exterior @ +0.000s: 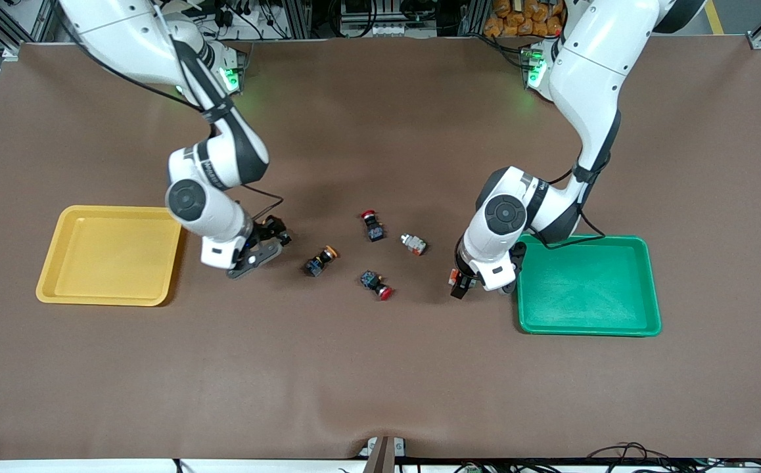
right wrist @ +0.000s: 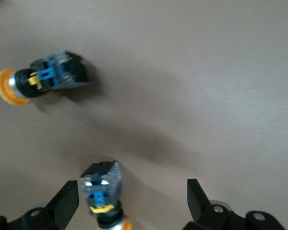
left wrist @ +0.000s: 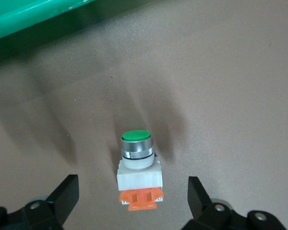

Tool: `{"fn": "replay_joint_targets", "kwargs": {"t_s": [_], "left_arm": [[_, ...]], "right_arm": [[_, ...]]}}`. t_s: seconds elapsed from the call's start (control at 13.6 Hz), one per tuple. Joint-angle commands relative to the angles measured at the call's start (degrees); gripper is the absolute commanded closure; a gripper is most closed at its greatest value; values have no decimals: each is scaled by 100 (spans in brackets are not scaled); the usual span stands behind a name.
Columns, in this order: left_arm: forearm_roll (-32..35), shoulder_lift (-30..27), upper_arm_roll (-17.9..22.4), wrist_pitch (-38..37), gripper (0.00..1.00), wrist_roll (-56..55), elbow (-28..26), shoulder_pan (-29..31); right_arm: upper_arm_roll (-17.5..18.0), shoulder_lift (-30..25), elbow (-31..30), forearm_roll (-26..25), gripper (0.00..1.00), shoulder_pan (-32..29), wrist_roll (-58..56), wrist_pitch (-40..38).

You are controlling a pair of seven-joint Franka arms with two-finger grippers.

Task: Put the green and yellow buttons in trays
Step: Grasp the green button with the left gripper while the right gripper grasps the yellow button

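1. The green-capped button (left wrist: 138,172) has a round green cap on a chrome collar, a blocky white body and an orange base. It lies on the counter (exterior: 380,368) just beside the green tray (exterior: 587,286), toward the middle of the counter, between the wide-open jaws of the left gripper (left wrist: 133,199), which grips nothing.
2. A second white-grey button (exterior: 413,244) with orange parts lies on its side nearer the counter's middle.
3. One yellow-capped button (right wrist: 43,79), with an orange-yellow round cap and a black-blue body, lies on its side toward the right arm's end of the counter. Another yellow-capped one (right wrist: 103,194) lies between the spread jaws of the right gripper (right wrist: 133,199), close to one finger; nothing is gripped.
4. Two red-capped buttons (exterior: 372,225) (exterior: 376,284) lie between the other pieces, apart from each other.
5. The yellow tray (exterior: 111,256) sits at the right arm's end, the green tray at the left arm's; both are shallow plastic rectangles with rounded corners and raised rims.
6. The counter's brown matte covering stretches wide and bare nearer the front camera, with a slight wrinkle at its front edge.
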Motion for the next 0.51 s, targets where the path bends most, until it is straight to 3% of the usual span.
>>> {"fn": "replay_joint_targets", "kwargs": {"t_s": [0.0,0.29,0.44], "left_arm": [[-47,75,-23,138,0,-104,29,-16],[-47,163,-23,234,0,-104,47,-7],[-47,224,-23,296,6,-104,55,-7]], "right_arm": [[-64,-228,-335,33,0,127,35,128],[-64,-158,-353,33,0,285,35,138],[-64,-105,-423,25,0,294,35,146]]}}
